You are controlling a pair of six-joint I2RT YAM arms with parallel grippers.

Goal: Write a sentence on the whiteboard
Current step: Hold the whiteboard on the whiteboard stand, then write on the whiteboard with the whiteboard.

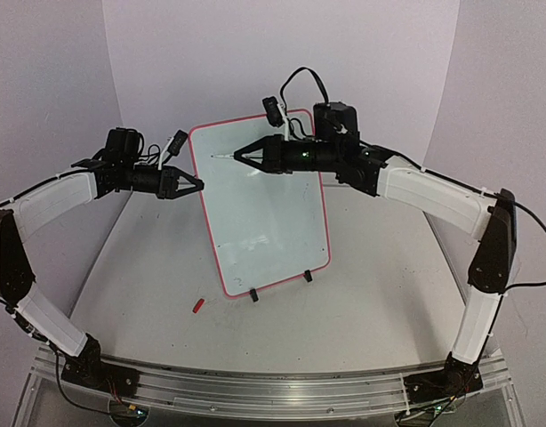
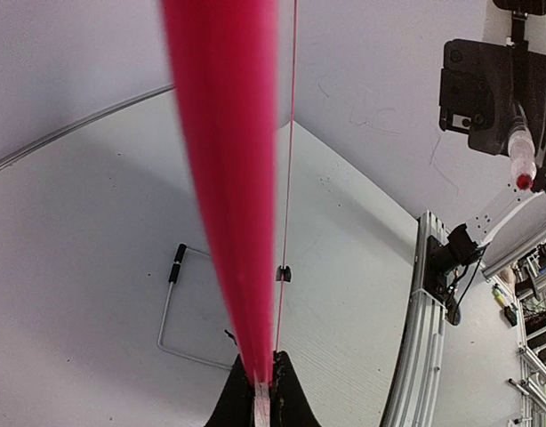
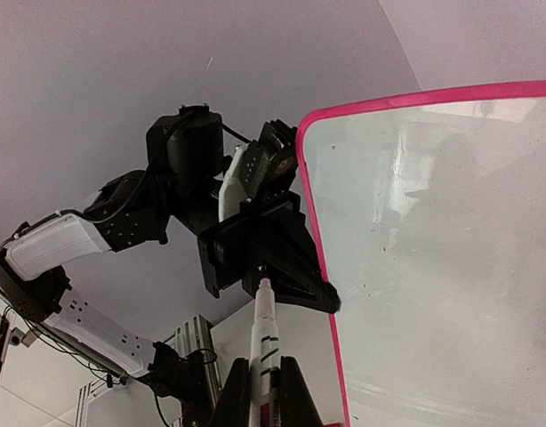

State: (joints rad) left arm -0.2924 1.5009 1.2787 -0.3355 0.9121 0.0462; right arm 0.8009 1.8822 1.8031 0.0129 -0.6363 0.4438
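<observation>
The whiteboard (image 1: 273, 213) stands tilted on its stand at mid table, glossy white with a red-pink rim (image 2: 224, 178). My left gripper (image 1: 195, 185) is shut on the rim of its left edge, and the rim runs between the jaws in the left wrist view (image 2: 264, 369). My right gripper (image 1: 246, 154) is shut on a slim white marker (image 3: 264, 342). The marker tip (image 1: 222, 156) points at the board's upper left area; I cannot tell whether it touches. The sentence is out of view: the board face (image 3: 433, 249) shows only faint smudges.
A small red cap (image 1: 198, 305) lies on the table in front of the board's lower left corner. Two black clips (image 1: 253, 295) hold the bottom edge, and the wire stand (image 2: 171, 302) sits behind. An aluminium rail (image 1: 255, 387) runs along the near edge.
</observation>
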